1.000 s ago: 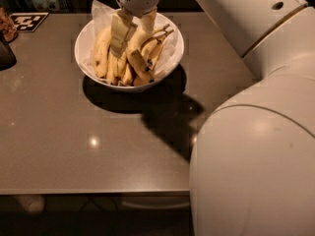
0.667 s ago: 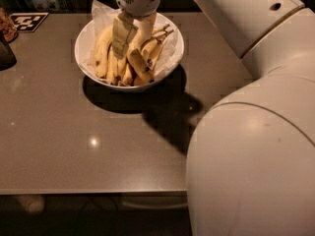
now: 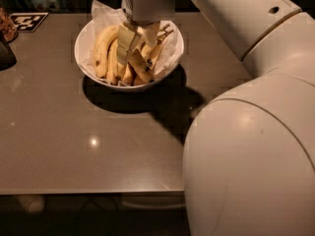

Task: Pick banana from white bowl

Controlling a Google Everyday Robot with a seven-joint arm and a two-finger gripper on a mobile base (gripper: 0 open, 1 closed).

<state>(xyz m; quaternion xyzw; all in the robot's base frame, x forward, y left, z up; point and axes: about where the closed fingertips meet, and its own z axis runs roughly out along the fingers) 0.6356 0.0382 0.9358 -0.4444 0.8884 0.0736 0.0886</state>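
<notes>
White bowl [image 3: 173,58] sits toward the far edge of the grey-brown surface [image 3: 98,146], lined with crinkled white paper [image 3: 101,12] that sticks up past the rim on the far side. Bowl holds a bunch of yellow bananas, most lying lengthwise toward me. The banana [image 3: 101,50], plump, curved and lightly freckled, lies inside the bowl along the wall nearest the black-and-white marker tag [image 3: 28,19]; it rests there with the rest, not raised. Other bananas [image 3: 140,65] beside it are slimmer, and one carries a small dark sticker. Gripper [image 3: 138,38] hangs straight down over the middle of the bowl, wrist above the far rim. Jaws stand apart with a clear gap, tips down among the middle bananas, just beside the plump one; nothing is lifted, and I cannot tell whether the tips touch any fruit. The pale arm [image 3: 246,156] fills the near corner and crosses above the bowl. A dark object [image 3: 5,55] sits at the surface's edge near the tag.
</notes>
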